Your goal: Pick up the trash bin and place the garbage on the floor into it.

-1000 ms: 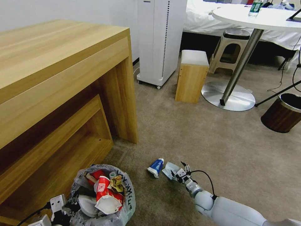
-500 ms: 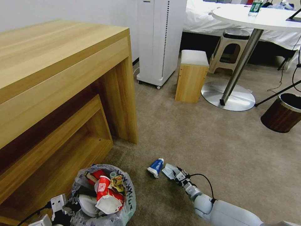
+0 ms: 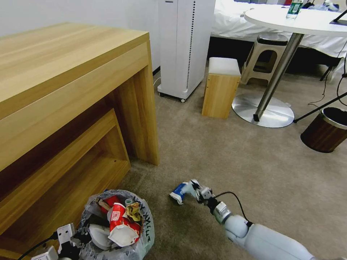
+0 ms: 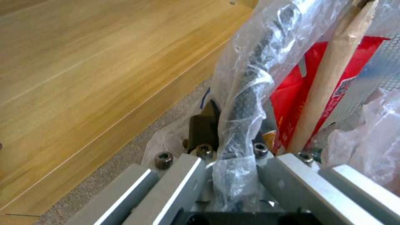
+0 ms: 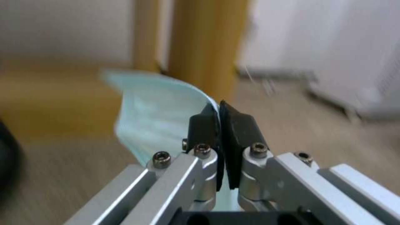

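The trash bin (image 3: 146,231), lined with a crinkly bag with black lettering, sits low at the left beside the desk, full of red wrappers (image 3: 119,218) and white pieces. My left gripper (image 3: 81,238) is shut on its bag-covered rim (image 4: 246,93), with a wooden stick (image 4: 333,72) and a red wrapper (image 4: 298,93) just inside. My right gripper (image 3: 197,188) hangs a little above the beige carpet, shut on a pale blue-white sheet (image 5: 158,118). A blue-white wrapper (image 3: 179,192) lies on the floor just left of it.
The wooden desk (image 3: 72,90) and its low shelf stand close on the left. Farther off are a white appliance (image 3: 184,47), a wooden stool (image 3: 220,88), a round table's metal base (image 3: 264,112) and a dark brown bin (image 3: 325,131). Open carpet lies to the right.
My right gripper closed on the pale sheet, raised it off the carpet and swung left toward the blue-white wrapper. The bin and left gripper stay where they were.
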